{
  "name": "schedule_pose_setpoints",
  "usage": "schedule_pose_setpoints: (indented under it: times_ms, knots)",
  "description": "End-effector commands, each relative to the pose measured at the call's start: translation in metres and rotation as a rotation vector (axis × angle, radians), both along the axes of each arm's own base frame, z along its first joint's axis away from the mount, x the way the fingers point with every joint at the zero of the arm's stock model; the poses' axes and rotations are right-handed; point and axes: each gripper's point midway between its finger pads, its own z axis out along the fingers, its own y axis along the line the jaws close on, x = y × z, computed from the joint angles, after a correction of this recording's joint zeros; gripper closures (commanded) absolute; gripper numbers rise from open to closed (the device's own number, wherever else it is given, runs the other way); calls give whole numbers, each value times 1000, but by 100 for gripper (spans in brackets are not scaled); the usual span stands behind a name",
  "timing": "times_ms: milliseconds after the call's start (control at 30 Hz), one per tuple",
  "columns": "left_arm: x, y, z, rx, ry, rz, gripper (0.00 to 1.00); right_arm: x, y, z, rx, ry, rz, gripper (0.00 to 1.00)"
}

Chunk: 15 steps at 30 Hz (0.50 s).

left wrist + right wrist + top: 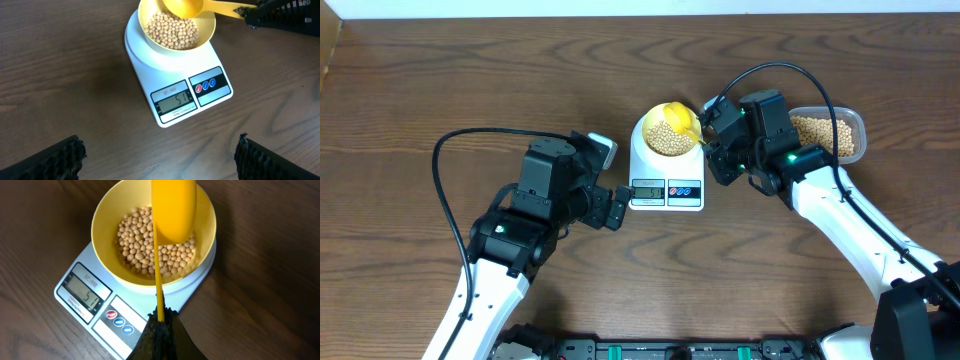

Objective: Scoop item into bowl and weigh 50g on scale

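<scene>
Overhead: scoop in right end effector above bowl of beans.

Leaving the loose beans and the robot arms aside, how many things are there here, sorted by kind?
Containers: 2 (round pale-yellow bowl, clear rectangular plastic tub)
Scoops: 1 (bright-yellow plastic scoop)
Scales: 1 (white digital kitchen scale)
Total: 4

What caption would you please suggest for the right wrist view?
Right gripper holds the yellow scoop over the bowl of beans on the scale.
</scene>
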Motion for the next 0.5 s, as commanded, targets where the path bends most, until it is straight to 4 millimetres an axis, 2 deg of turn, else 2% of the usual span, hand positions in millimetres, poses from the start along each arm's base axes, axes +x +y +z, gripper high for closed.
schedule_pose_setpoints:
  times_ms: [0,133,467]
  knots:
    - [2,2,0,7,-8,4,2,-1,2,0,-13,-7,16,99]
    - [2,2,0,7,-8,4,2,-2,3,-2,-12,1,20,99]
    - [2,2,0,7,-8,4,2,-13,21,-9,-19,13,70,99]
